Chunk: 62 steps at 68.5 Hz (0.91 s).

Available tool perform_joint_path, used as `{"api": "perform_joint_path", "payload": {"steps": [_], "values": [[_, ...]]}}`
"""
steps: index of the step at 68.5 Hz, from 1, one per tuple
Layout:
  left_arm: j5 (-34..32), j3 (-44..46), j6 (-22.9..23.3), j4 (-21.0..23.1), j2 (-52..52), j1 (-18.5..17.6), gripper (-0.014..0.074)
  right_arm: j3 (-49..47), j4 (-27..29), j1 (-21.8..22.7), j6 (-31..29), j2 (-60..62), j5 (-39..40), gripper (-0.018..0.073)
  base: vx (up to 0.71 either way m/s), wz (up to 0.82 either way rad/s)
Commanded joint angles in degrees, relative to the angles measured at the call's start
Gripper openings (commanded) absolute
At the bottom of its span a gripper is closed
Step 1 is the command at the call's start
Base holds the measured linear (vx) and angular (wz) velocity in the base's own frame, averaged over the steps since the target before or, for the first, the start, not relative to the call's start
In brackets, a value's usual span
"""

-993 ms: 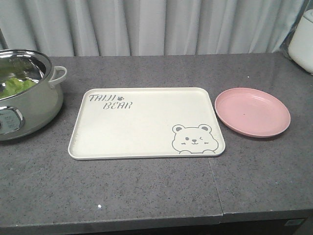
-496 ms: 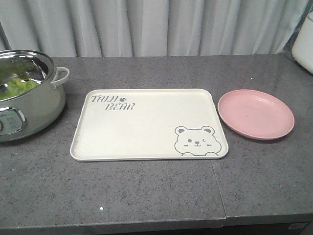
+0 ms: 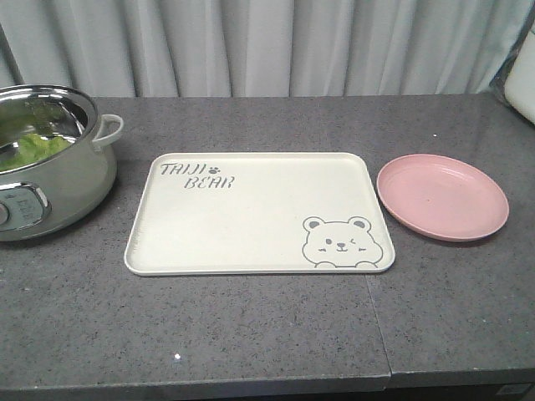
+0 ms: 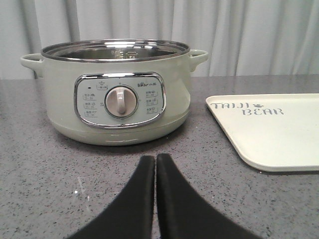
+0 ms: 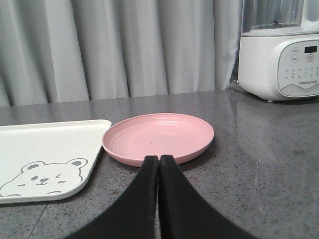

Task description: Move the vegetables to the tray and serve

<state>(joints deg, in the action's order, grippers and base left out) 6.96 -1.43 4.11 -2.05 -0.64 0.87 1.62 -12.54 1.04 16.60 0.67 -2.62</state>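
- Looking along my left pincer (image 4: 155,158), I see its two black fingers pressed together tip to tip. They grip nothing and sit low over the counter (image 4: 50,189), facing the pot (image 4: 117,94).
- My right pincer (image 5: 158,158) is closed the same way with nothing in it. Its tips point at the near rim of the plate (image 5: 158,135).
- The pot is pale green with a steel lining and no lid. Its dial faces my left wrist camera.
- The lettuce (image 3: 33,150) lies inside the pot. Only the front view shows it, as a ruffled green patch below the rim.
- The pot wall hides most of the leaf, so I cannot tell which way its long axis runs.
- The tray (image 3: 259,209) lies flat between the pot and the plate, with its surface bare.
- The tray's long axis runs left to right across the counter. Its lettering is at the far left corner and the bear at the near right.
- The plate sits just beside the tray's right edge without touching it. It holds nothing.
- A white appliance (image 5: 279,59) stands at the back right, behind the plate.
- I count one pot, one tray, one plate and one appliance. I cannot count the lettuce pieces.
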Motion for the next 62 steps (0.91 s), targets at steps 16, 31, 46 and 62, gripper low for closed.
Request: {"api": "perform_joint_path", "payload": {"steps": [16, 31, 46, 62], "values": [[-4.1, -1.3, 0.2, 0.5, -0.8, 0.1, -0.0006, 0.9, -0.2, 0.3, -0.2, 0.3, 4.4, -0.0003, 0.01, 0.03], [-4.1, -1.3, 0.2, 0.5, -0.8, 0.1, -0.0006, 0.9, -0.2, 0.3, -0.2, 0.3, 4.4, -0.0003, 0.0, 0.02], [-4.1, -1.3, 0.2, 0.5, -0.8, 0.1, -0.0006, 0.9, -0.2, 0.3, -0.2, 0.3, 4.4, -0.0003, 0.0, 0.0], [-4.1, -1.3, 0.2, 0.5, -0.8, 0.1, -0.0006, 0.9, -0.2, 0.3, -0.2, 0.3, 4.4, -0.0003, 0.0, 0.0]]}}
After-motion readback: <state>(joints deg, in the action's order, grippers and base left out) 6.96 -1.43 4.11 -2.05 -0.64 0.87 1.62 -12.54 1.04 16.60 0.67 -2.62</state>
